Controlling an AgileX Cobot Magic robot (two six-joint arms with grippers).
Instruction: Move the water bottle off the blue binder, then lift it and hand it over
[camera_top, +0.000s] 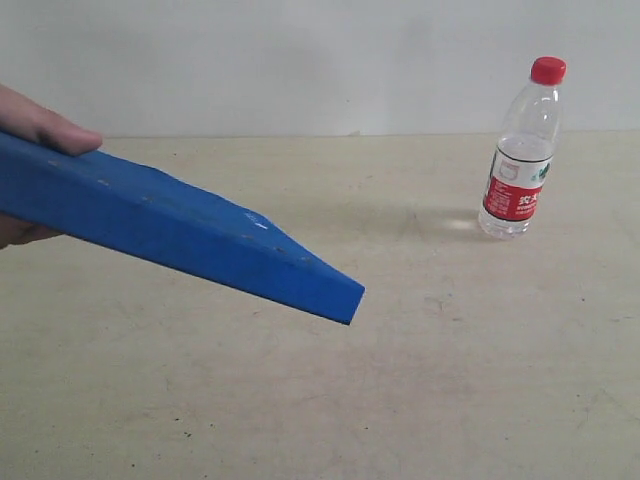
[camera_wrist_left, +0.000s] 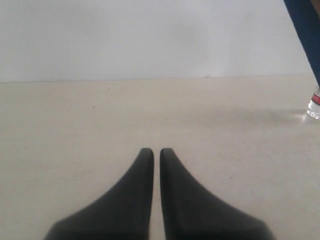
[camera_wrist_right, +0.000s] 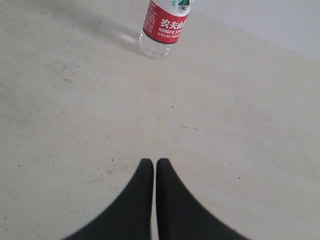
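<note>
The capped water bottle (camera_top: 524, 150) stood upright on the table (camera_top: 420, 400) — well apart from the blue binder (camera_top: 180, 225), tilted in a hand (camera_top: 45, 125). Left gripper (camera_wrist_left: 156, 152) and right gripper (camera_wrist_right: 151, 162) sat closed, empty.

a plain white wall (camera_top: 300, 60) stands behind a scuffed, speckled beige tabletop (camera_top: 420, 380).

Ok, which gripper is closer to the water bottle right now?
Right. The right gripper points toward the water bottle standing ahead of it; from the left gripper it sits farther off, to one side.
</note>
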